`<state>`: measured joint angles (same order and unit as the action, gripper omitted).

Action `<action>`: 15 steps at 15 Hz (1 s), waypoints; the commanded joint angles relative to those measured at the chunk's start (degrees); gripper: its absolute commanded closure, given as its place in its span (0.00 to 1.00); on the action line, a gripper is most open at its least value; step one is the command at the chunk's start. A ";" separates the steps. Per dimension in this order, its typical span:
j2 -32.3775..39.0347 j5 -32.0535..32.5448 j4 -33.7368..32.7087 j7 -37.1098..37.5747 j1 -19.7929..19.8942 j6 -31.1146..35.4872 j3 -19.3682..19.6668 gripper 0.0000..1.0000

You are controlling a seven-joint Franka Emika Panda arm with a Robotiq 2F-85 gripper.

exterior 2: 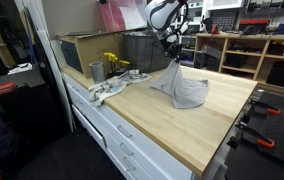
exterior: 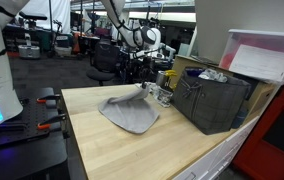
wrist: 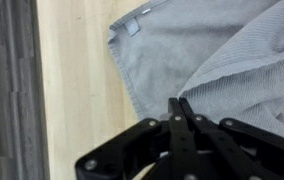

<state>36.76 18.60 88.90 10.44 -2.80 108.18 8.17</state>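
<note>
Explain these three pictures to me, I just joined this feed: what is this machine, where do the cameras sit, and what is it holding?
The machine is a single robot arm ending in a two-fingered pincer. Two pictures come from cameras standing off the robot, looking at the wooden table from different places. The third comes from a camera on the wrist, looking down past the pincer. On the table lies a grey cloth. The pincer is shut on one edge of it and holds that part raised, while the rest lies on the wood. Beside it stands a dark crate. In an exterior view a metal cup and a white rag sit near the table's edge.
</note>
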 commanded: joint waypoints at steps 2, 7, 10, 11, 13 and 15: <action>-1.21 7.93 1.02 0.33 -0.96 -1.83 1.88 1.00; -0.80 16.63 0.80 1.50 -1.42 0.09 2.63 1.00; -0.78 17.02 0.07 1.55 -0.81 1.56 1.22 1.00; -0.70 16.65 -0.27 1.24 -0.70 1.99 0.85 0.73; -0.70 16.00 -0.91 1.04 -0.61 2.51 0.35 0.67; -1.40 16.61 -0.34 1.70 -1.03 3.57 0.18 0.52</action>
<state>36.77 34.68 87.95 11.30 -3.61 110.22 8.63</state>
